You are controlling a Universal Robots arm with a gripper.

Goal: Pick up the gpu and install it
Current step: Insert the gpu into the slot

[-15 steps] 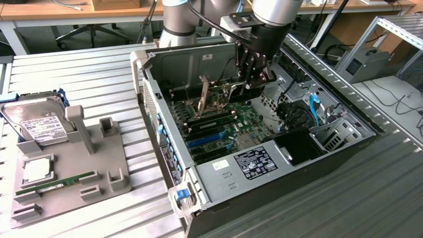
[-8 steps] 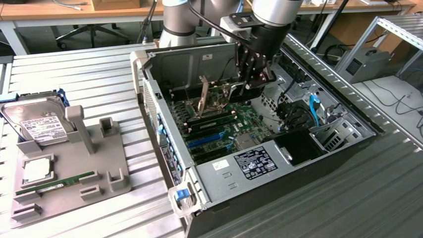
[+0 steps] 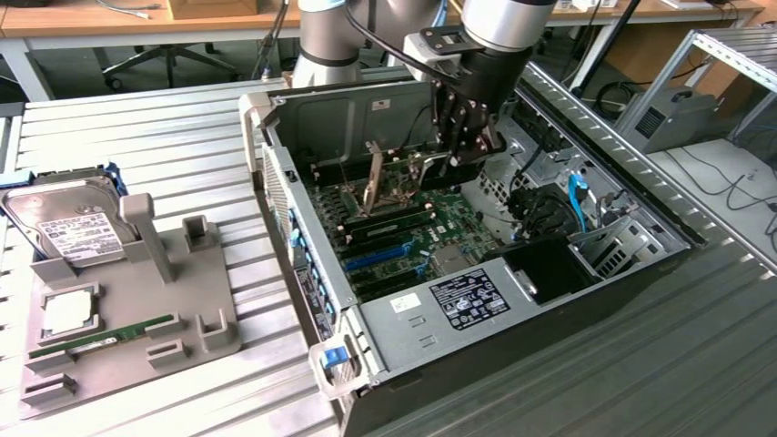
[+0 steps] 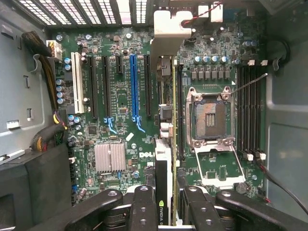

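**Wrist view: install step in hand, card carried over the board**

Wrist view looks down past the black two-fingered end effector (image 4: 168, 214), whose fingers (image 4: 144, 211) are drawn partway in and pinch the two flat faces of the gpu (image 4: 163, 163), a thin dark expansion card seen edge-on, with a green-and-white label and a silvery metal end bracket; pick-up appears done and the installing step is in hand. The card sits inside the open black-and-grey computer case (image 3: 547, 373), which lies near the middle of the ribbed metal tabletop (image 3: 146, 155); it runs lengthwise over the green motherboard (image 4: 120, 110), just beside the long blue expansion slot (image 4: 134, 86) on the side toward the open square processor socket (image 4: 211, 118); whether its lower edge touches a slot I cannot tell. By my judgement, seating calls for the card's edge to sit parallel over its slot, the bracket to meet the case's vented wall, and a straight, even press; a tilt could jam the connector.
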